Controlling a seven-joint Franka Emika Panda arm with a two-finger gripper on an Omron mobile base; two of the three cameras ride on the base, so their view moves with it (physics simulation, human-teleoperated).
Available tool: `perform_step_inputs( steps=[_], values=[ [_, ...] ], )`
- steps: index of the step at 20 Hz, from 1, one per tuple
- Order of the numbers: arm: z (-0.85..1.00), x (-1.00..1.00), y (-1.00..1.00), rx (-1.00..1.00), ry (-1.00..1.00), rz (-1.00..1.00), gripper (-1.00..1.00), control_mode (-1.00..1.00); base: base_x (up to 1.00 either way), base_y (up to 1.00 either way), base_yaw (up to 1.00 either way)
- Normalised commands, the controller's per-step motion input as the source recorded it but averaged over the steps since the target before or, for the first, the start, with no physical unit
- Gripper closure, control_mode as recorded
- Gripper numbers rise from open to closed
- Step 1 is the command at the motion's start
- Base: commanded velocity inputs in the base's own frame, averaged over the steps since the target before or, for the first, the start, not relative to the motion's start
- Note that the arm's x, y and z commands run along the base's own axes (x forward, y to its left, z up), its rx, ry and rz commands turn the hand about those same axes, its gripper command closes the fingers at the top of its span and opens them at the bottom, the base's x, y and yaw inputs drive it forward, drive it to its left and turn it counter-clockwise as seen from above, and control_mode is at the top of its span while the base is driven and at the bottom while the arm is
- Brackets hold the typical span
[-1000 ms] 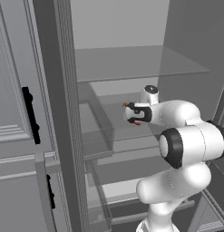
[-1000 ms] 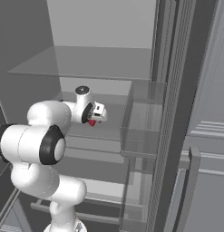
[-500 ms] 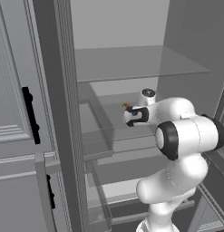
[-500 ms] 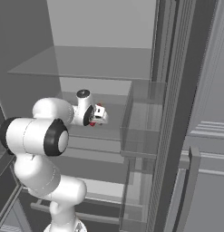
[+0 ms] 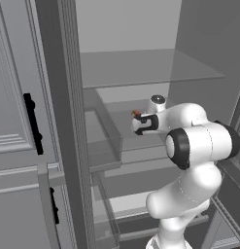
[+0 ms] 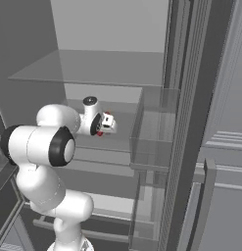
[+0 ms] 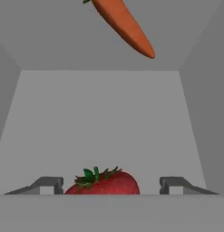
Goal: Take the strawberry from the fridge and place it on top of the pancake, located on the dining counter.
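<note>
Gripper jaws stood apart, one finger on each side of the strawberry, with clear gaps both sides; you saw no contact. One strawberry lay on the light-grey shelf inside the fridge. One carrot lay farther in, near the back wall. Open shelf remained between them, bounded by side walls left and right.

White, bulbous arm with dark joint bands (small dark finger tips).
</note>
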Motion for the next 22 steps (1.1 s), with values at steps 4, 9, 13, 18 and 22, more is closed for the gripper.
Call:
perform_step_inputs(
  steps=[4,9,13,18,22],
  values=[
    [-0.03,0.00,0.00,0.00,0.01,0.00,1.00,-1.00,0.00,0.00,0.00],
    [0.00,-0.39,0.00,0.00,-0.03,0.00,1.00,-1.00,0.00,0.00,0.00],
    [0.03,-0.50,0.00,0.02,-0.01,-0.11,1.00,-1.00,0.00,0.00,0.00],
    [0.66,-0.52,0.05,0.02,-0.11,-0.07,1.00,-1.00,0.00,0.00,0.00],
    [0.76,-0.55,0.03,0.00,-0.01,-0.01,1.00,-1.00,0.00,0.00,0.00]
  ],
)
